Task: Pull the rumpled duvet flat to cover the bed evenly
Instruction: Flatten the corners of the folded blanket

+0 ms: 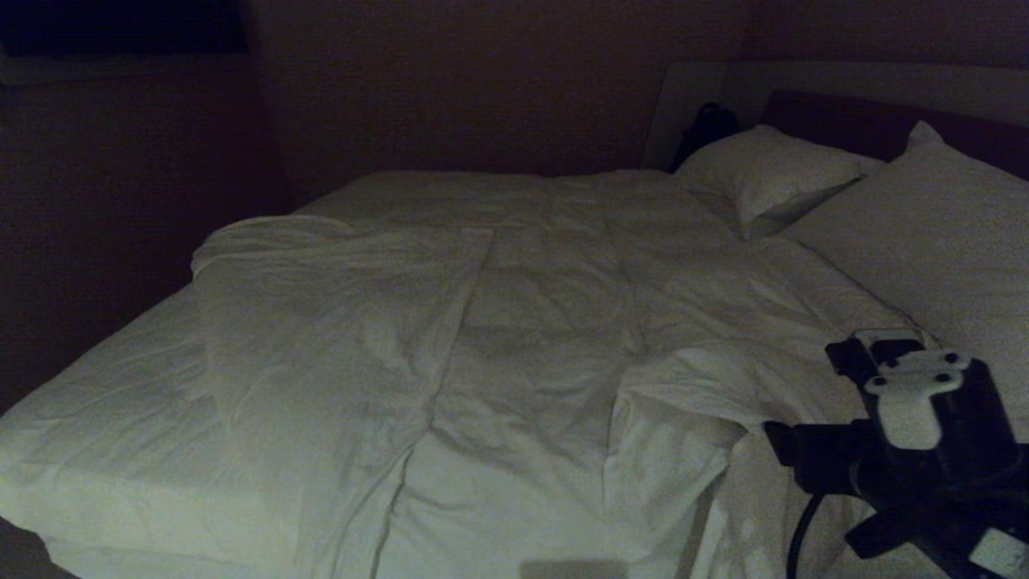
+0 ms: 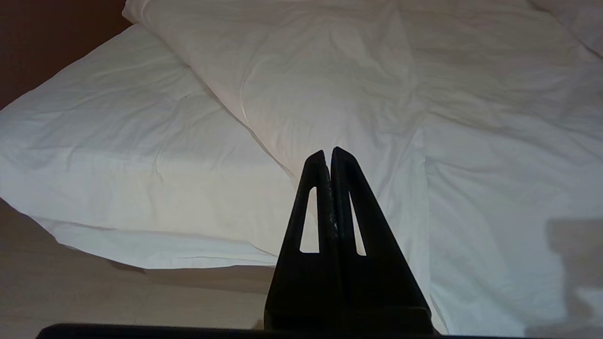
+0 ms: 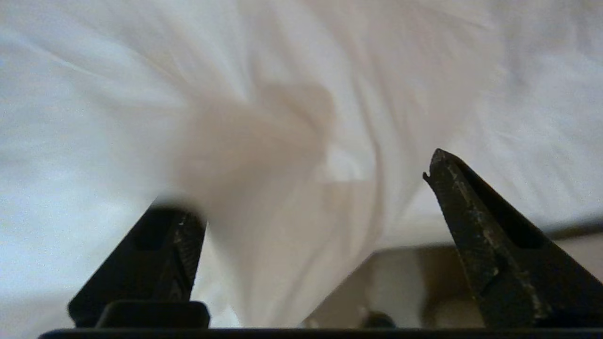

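The white duvet (image 1: 514, 322) lies creased across the bed (image 1: 104, 402). Its left side is folded back, baring the mattress sheet, and a bunched corner (image 1: 683, 394) sits near the front edge. My right arm (image 1: 916, 418) hangs over that corner at the lower right. The right gripper (image 3: 311, 188) is open, and a loose fold of duvet (image 3: 264, 141) droops between its fingers and hides one tip. My left gripper (image 2: 328, 150) is shut and empty, held off the bed's front corner, facing the duvet (image 2: 330, 70).
Two white pillows (image 1: 772, 173) (image 1: 940, 241) lean at the dark headboard (image 1: 868, 125), with a dark object (image 1: 706, 129) beside them. A pale platform base (image 2: 94, 292) runs under the mattress edge. A dark wall stands left of the bed.
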`<state>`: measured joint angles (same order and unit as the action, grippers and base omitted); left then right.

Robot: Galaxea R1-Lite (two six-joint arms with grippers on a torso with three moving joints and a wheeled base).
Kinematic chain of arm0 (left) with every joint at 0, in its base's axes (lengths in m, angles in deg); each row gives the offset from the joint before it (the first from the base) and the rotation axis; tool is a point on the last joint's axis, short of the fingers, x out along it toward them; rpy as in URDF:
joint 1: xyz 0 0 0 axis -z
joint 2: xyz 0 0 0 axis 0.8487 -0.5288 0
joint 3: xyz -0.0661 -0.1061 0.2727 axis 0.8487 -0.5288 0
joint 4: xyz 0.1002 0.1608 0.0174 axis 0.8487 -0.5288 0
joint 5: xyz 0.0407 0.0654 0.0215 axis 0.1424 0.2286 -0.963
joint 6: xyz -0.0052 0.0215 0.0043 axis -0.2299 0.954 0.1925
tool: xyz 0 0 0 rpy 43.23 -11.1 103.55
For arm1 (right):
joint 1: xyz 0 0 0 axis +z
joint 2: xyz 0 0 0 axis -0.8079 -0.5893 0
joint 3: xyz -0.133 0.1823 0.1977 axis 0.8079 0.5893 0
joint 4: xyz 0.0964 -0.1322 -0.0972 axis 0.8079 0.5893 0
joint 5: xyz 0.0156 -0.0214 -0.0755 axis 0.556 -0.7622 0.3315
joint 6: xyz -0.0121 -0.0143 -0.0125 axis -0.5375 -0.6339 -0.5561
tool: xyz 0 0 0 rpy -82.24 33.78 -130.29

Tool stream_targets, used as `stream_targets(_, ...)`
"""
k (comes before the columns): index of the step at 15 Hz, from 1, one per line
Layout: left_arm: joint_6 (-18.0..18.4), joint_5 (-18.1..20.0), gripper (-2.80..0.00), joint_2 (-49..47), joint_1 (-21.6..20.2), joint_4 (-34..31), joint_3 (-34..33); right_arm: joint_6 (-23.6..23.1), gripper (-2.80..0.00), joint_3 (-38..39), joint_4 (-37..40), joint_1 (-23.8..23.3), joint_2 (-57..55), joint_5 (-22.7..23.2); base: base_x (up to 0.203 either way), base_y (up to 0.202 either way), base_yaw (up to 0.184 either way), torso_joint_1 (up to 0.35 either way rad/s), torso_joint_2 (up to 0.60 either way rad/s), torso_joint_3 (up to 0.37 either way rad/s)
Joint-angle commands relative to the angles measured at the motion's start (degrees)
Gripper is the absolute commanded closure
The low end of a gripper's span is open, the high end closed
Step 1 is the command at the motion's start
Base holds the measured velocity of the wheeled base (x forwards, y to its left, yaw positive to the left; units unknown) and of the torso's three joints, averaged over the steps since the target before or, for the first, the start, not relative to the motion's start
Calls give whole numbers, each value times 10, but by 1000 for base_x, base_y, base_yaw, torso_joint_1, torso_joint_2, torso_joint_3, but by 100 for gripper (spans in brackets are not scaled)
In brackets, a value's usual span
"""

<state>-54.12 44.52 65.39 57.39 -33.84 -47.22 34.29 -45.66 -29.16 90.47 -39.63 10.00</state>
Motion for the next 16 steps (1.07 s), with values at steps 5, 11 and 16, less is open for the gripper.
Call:
stream_targets(5, 0, 1, 0, 0, 0, 0, 0, 5, -280, -46, 107, 17, 87, 115, 0, 0, 0, 0, 0, 0)
stream_targets(11, 0, 1, 0, 0, 0, 0, 0, 34, 0, -136, 108, -58, 38, 197, 0, 0, 0, 0, 0, 0)
stream_targets(16, 0, 0, 0, 0, 0, 0, 0, 55, 0, -167, 108, -99, 9, 230, 0, 0, 0, 0, 0, 0)
